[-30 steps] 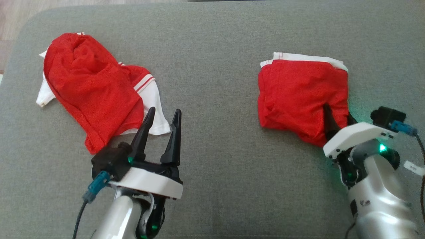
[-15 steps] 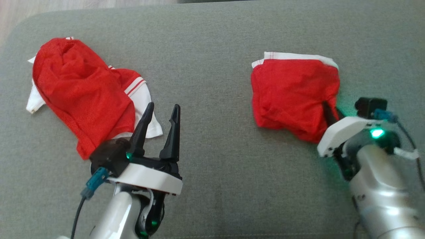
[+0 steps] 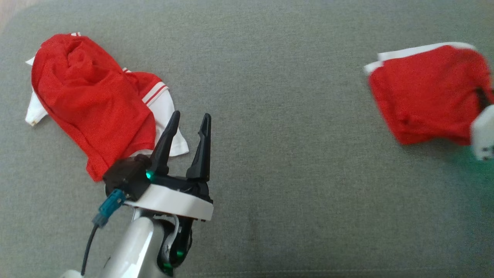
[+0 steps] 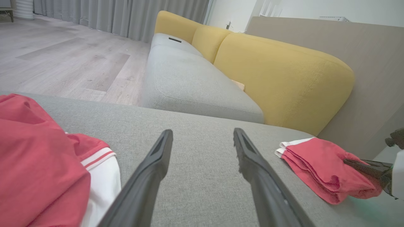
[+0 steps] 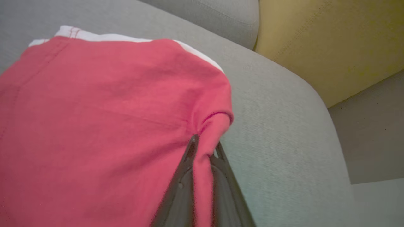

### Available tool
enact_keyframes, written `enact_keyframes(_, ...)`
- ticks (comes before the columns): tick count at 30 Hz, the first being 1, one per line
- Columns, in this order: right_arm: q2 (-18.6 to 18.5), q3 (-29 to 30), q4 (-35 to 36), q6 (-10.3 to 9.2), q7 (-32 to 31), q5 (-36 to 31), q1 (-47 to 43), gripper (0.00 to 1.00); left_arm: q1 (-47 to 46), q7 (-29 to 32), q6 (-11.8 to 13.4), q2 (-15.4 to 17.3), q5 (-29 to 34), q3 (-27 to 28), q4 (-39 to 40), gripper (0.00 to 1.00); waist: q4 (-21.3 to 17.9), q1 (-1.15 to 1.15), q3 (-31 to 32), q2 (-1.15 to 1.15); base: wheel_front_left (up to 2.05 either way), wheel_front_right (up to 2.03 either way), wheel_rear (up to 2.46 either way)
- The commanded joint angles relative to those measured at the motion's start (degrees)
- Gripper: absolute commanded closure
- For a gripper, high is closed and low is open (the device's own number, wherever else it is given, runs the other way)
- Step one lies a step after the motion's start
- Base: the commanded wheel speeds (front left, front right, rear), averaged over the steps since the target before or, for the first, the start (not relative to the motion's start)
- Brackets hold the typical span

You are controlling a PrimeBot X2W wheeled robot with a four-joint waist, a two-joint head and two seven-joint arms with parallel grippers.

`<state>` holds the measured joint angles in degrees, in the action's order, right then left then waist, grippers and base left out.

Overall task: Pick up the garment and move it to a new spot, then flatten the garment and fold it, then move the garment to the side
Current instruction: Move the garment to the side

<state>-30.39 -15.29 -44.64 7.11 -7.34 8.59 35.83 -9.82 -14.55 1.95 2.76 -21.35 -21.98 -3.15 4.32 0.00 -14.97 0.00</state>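
The folded red garment (image 3: 424,96) lies by the right edge of the grey cushion (image 3: 289,173), one corner pinched by the right gripper (image 5: 203,147). The left gripper (image 3: 189,121) hovers, jaws spread, beside a crumpled red-and-white garment (image 3: 92,104) near the left edge

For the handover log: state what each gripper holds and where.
Right gripper pinches the folded red garment by a bunched fold at its right edge. Left gripper holds nothing.

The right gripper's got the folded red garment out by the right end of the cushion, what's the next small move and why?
Probably set the folded garment flat and open the right gripper. Its jaws are shut on a pinch of cloth at the garment's corner, the garment sits far to the right, apart from the crumpled garment, and the cushion ends nearby.
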Motion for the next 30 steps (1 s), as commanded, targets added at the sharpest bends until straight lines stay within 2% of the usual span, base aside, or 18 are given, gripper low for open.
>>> enact_keyframes(1, -3.3, -0.7, 1.8, 0.37, -0.4, 0.3, 0.9, 1.00, -2.2, -0.4, -0.3, 0.1, -0.4, 1.4, 2.3, 0.00, 0.3, 0.00, -0.4, 0.00, 0.00, 0.00, 0.00)
enact_keyframes(6, -9.5, 2.2, 0.0, 0.37, -1.1, 0.4, 1.0, 1.00, -2.5, -0.4, -0.3, 0.1, -0.5, 1.4, 2.5, 0.00, 0.9, 0.00, -1.5, 0.00, 0.00, 0.00, 0.00)
enact_keyframes(10, -12.3, 4.3, -2.3, 0.37, -0.8, -1.2, 1.3, 1.00, -2.8, -0.4, -0.4, 0.1, -0.4, 1.3, 2.5, 0.00, 1.2, 0.00, -2.0, 0.00, 0.00, 0.00, 0.00)
enact_keyframes(15, -13.8, 8.4, -5.3, 0.37, 0.5, -3.6, 1.8, 1.00, -3.1, -0.4, -0.3, 0.1, -0.4, 1.3, 2.5, 0.00, 1.3, 0.00, -2.4, 0.00, 0.00, 0.00, 0.00)
enact_keyframes(21, -12.5, 11.8, -7.3, 0.37, 1.7, -6.2, 2.8, 1.00, -3.3, -0.4, -0.3, 0.1, -0.1, 1.4, 2.3, 0.00, 1.0, 0.00, -2.4, 0.00, 0.00, 0.00, 0.00)
enact_keyframes(23, -11.8, 12.8, -7.7, 0.37, 1.7, -7.0, 2.9, 0.00, -3.3, -0.4, -0.4, 0.1, -0.1, 1.5, 2.1, 0.00, 0.9, 0.00, -2.2, 0.00, 0.00, 0.00, 0.00)
enact_keyframes(30, -8.3, 15.9, -5.9, 0.37, 2.2, -10.3, 3.5, 0.00, -3.0, -0.4, -0.4, 0.1, -0.1, 1.9, 1.5, 0.00, 0.2, 0.00, -0.4, 0.00, 0.00, 0.00, 0.00)
